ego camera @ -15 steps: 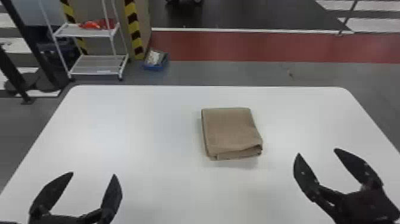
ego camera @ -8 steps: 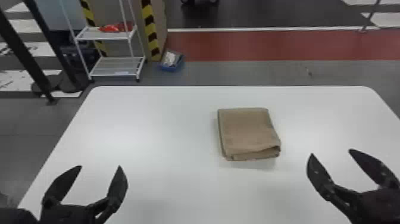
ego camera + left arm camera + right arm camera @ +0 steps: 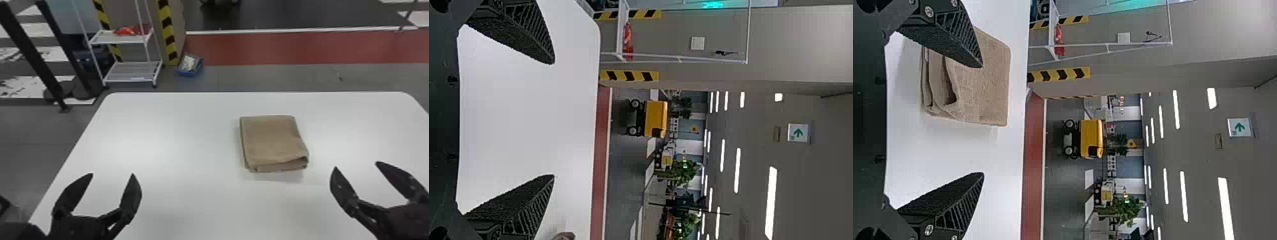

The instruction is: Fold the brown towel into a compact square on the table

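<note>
In the head view, your left gripper (image 3: 112,174) and right gripper (image 3: 356,165) each spread two fingers wide; one folded brown towel (image 3: 271,138) lies on the table (image 3: 178,143), beyond them, nearer the right. In the left wrist view, one tan scrap (image 3: 564,236) is cut off, hard to identify. In the right wrist view, one finger hides part of the towel.

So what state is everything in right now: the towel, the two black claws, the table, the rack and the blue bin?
Brown towel: folded roughly square, near-edge layers slightly uneven.
Left gripper: open, empty.
Right gripper: open, empty.
Table: bearing the towel.
Rack: standing, red item on its upper shelf.
Blue bin: on the floor, holding something pale.
</note>
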